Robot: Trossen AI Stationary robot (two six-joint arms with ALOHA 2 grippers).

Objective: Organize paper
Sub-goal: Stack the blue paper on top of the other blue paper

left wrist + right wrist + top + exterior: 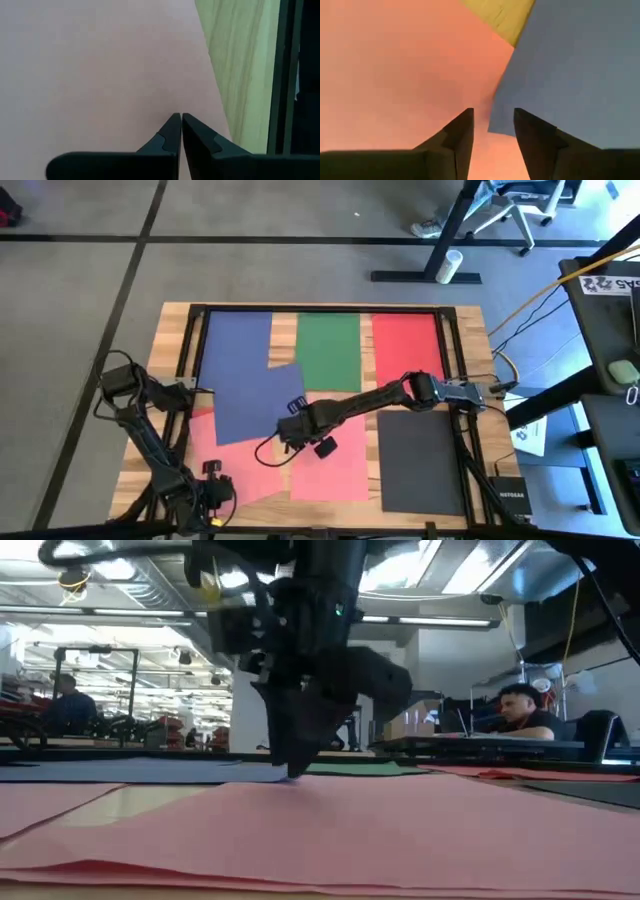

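Plain sheets of paper lie flat on the wooden table (170, 395): blue (235, 335), green (328, 350) and red (405, 345) along the far side, dark grey (420, 460) near right. A second, skewed blue sheet (255, 395) overlaps salmon pink sheets (330, 465). My right gripper (290, 435) points down at mid-table, open, its fingers on either side of the skewed blue sheet's near corner (492, 127). At the near left my left gripper (181, 116) is shut over another pink sheet (100, 65), close to that sheet's edge. My right gripper comes from above, its fingertips (296, 770) down at the level of the pink sheet (350, 820) beside the blue corner. I cannot tell whether they touch the paper. Nor can I tell whether my left gripper touches the pink sheet under it.
A black frame (190, 345) runs around most of the tabletop. Bare wood (240, 60) shows beside the left pink sheet. Beyond the table stand desks, and a person sits at one (520, 710).
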